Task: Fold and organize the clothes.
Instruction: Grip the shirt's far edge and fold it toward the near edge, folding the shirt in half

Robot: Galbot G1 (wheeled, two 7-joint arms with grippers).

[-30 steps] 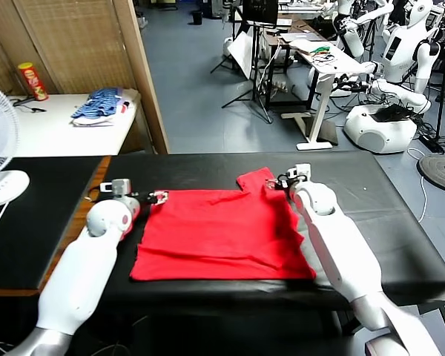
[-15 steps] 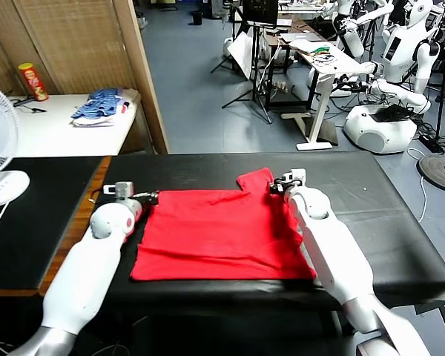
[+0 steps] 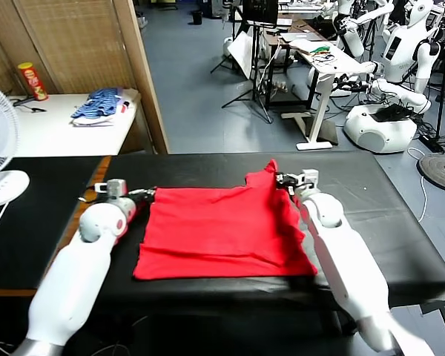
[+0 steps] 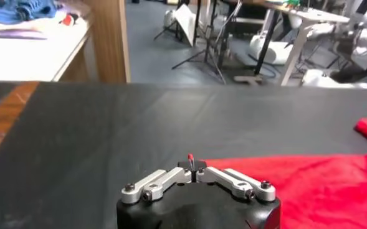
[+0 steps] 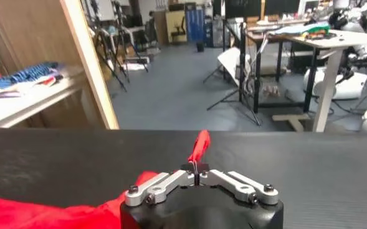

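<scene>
Pincers (image 3: 150,196) (image 3: 282,179) at T-shirt (image 3: 219,230) far edge

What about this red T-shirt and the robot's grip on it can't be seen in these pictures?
- T-shirt print: head view, not showing; whether it faces down cannot be told.
- Cloth under right arm: head view, arm covers the edge.
- Grip depth: both wrist views, only a red sliver shows above shut jaws.
- Blue bundle: too small.

A grey floor (image 3: 200,89) runs behind the black table (image 3: 386,215), past a wooden partition (image 3: 137,74) and white desks (image 3: 322,63).
</scene>
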